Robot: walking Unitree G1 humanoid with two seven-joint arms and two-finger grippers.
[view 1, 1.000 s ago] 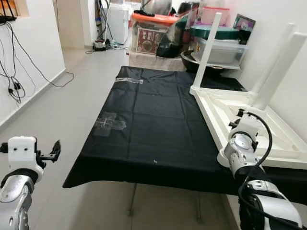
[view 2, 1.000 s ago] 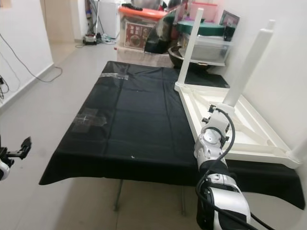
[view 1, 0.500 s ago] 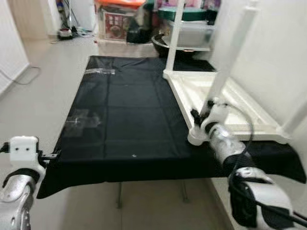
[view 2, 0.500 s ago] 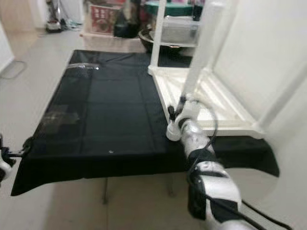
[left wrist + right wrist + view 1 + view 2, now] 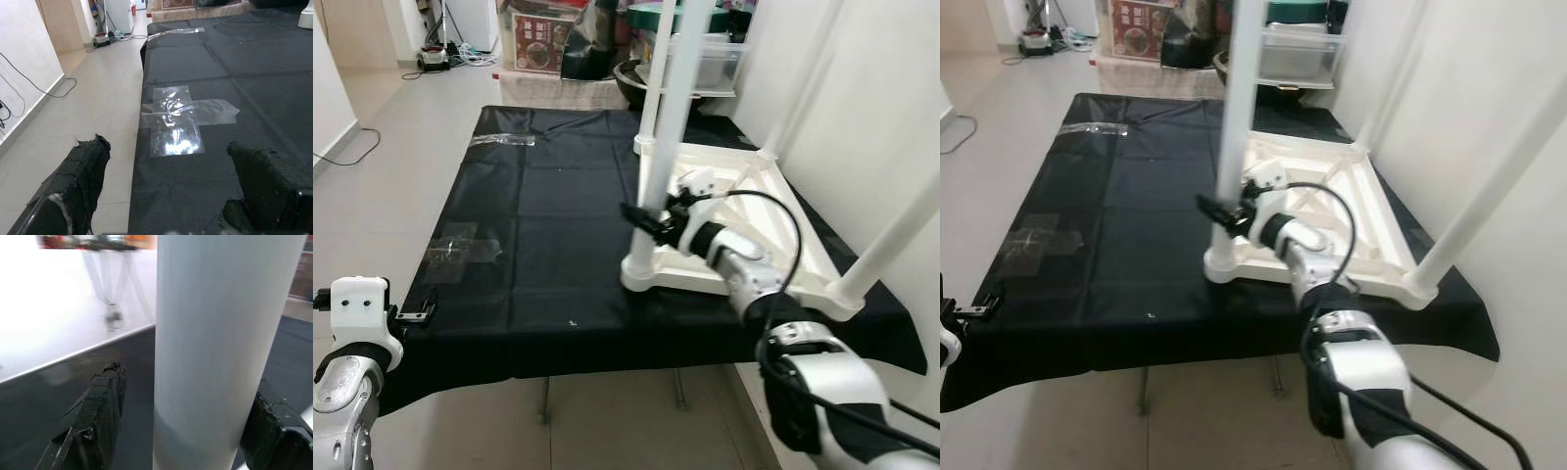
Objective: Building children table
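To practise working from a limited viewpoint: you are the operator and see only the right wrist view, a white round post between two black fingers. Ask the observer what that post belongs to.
Observer: It is a white plastic leg standing up from the near corner of an upturned white children's table.
Operator: What does the table lie on?
Observer: A black cloth draped over a worktable.
Operator: Where is the other arm?
Observer: The left gripper hangs open by the cloth's near left edge, close to a clear tape patch.
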